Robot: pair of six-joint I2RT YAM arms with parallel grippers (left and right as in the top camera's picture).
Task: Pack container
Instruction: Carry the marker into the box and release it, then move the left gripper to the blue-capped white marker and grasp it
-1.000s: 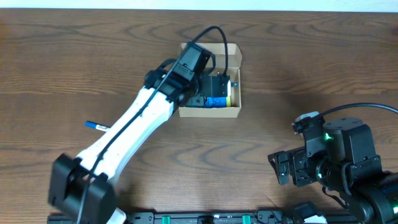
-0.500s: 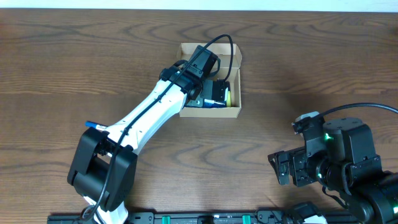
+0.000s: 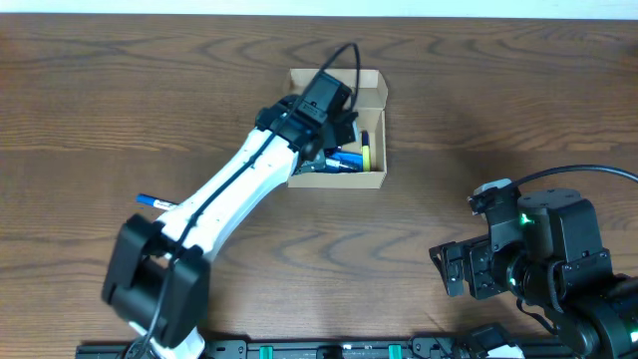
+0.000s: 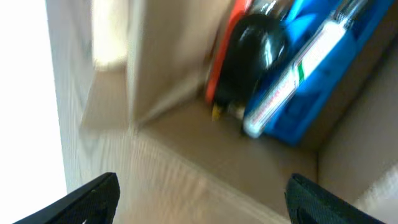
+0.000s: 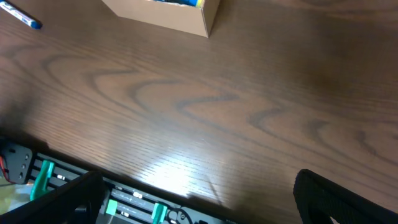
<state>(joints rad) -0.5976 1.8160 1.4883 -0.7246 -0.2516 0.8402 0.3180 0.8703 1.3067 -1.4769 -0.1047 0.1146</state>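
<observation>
Jaws on your left gripper (image 4: 200,198) stand spread wide with nothing between them, and those of your right gripper (image 5: 202,200) are parted and empty too. Your left arm (image 3: 229,189) stretches diagonally across the table (image 3: 478,100), its wrist tipped down above the container (image 3: 371,180) so the fingertips hang over its left edge. Your right arm (image 3: 543,259) sits folded at the near right edge, well apart from the container, which lies open-topped in the middle of the table's far half. It is plain tan cardboard, rectangular, with creased inner walls. Packed together at one side of it lie a blue packet (image 4: 339,62), a white pen (image 4: 292,81) with green print, a rounded glossy black cap (image 4: 255,46) and a blurred orange strip (image 4: 225,50). A blue-capped pen (image 3: 152,201) lies loose on the dark grained wood beside your left arm.
</observation>
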